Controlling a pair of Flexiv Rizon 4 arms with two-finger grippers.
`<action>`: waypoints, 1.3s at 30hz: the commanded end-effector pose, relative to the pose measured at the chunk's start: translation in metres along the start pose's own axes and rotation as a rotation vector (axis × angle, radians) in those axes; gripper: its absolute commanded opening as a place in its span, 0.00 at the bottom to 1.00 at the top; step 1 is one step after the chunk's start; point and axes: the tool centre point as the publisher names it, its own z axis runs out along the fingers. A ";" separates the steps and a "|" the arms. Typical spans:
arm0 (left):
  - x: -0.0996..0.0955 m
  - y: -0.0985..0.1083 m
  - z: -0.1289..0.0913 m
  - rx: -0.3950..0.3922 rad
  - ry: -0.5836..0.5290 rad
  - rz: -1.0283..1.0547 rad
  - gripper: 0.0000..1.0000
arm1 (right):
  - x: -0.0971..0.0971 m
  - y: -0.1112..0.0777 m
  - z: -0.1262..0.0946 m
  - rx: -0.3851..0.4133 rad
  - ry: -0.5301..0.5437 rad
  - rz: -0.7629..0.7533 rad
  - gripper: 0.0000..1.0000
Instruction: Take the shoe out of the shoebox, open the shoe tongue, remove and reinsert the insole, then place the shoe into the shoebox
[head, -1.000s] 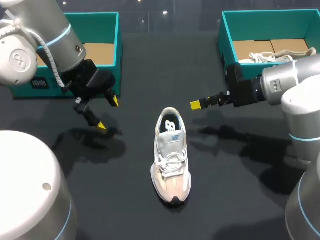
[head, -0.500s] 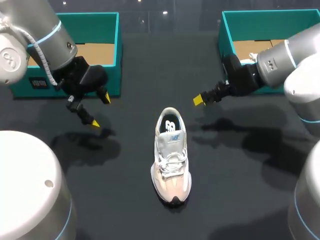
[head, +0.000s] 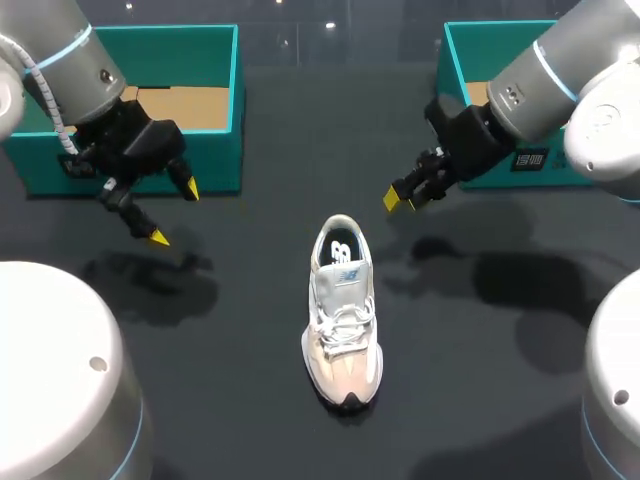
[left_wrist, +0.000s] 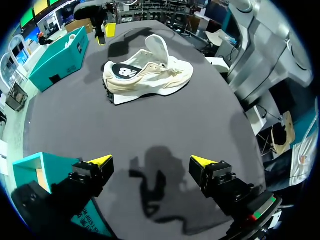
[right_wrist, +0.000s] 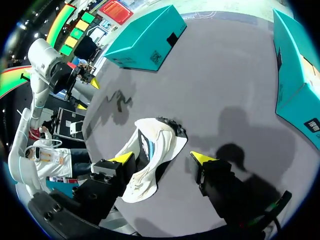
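A white and cream sneaker (head: 342, 318) stands upright on the middle of the black table, toe toward the near edge, its dark insole showing in the opening. My left gripper (head: 173, 214) hangs open and empty well to the left of it, in front of the left teal shoebox (head: 236, 110). Up right of the heel, my right gripper (head: 400, 200) is open with nothing held. In the left wrist view the sneaker (left_wrist: 150, 75) lies far ahead of the open left gripper (left_wrist: 152, 162). In the right wrist view the sneaker (right_wrist: 150, 155) sits below the open right gripper (right_wrist: 162, 157).
The right teal shoebox (head: 452, 60) stands at the back right, partly hidden by my right arm; the left wrist view shows another white shoe (left_wrist: 70, 40) in it. Both boxes have brown cardboard floors. Bare black tabletop (head: 480, 380) surrounds the sneaker.
My left gripper has drawn back leftward and toward the far side, away from the sneaker. My right arm has swung toward the far side while its fingertips stayed near the heel's upper right.
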 end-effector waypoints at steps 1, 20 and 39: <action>-0.004 0.010 -0.012 0.002 0.022 0.023 1.00 | 0.011 0.001 0.001 0.003 -0.066 0.013 0.64; -0.016 0.055 -0.048 -0.025 0.105 0.187 1.00 | 0.077 -0.007 0.024 -0.074 -0.240 0.115 0.59; -0.030 0.089 -0.065 -0.011 0.137 0.282 1.00 | 0.107 0.000 0.048 -0.104 -0.353 0.244 0.00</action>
